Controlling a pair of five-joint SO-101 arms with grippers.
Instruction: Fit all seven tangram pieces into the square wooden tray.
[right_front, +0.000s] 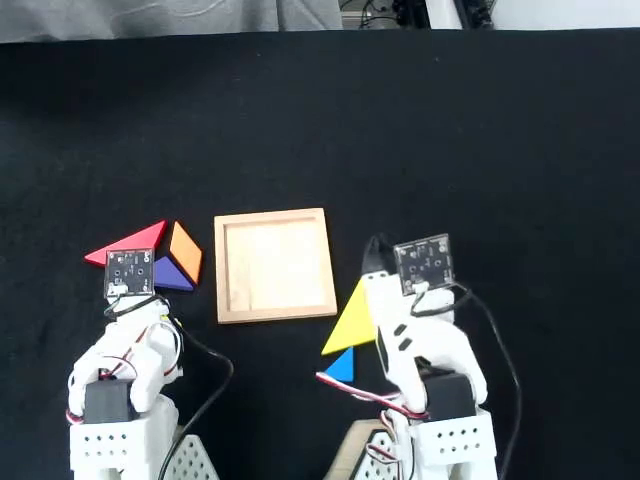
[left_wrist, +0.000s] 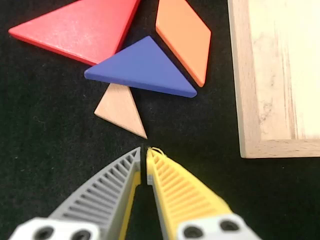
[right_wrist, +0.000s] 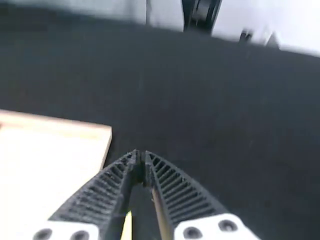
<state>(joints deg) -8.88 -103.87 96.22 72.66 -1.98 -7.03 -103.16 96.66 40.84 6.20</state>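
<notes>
tray (right_front: 222, 270) empty | left gripper (left_wrist: 145, 152), right gripper (right_wrist: 140, 156): fingers pressed together, apparently holding nothing | risk: closed left tips shove tan triangle (left_wrist: 121, 112) instead of grasping it

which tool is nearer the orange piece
Left. The left tool is just short of the tan triangle, on the orange piece's side of the tray; the right tool is at the opposite side.

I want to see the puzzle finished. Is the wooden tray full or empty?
Empty. The tray shows bare wood inside; the red triangle and yellow triangle lie outside it.
</notes>
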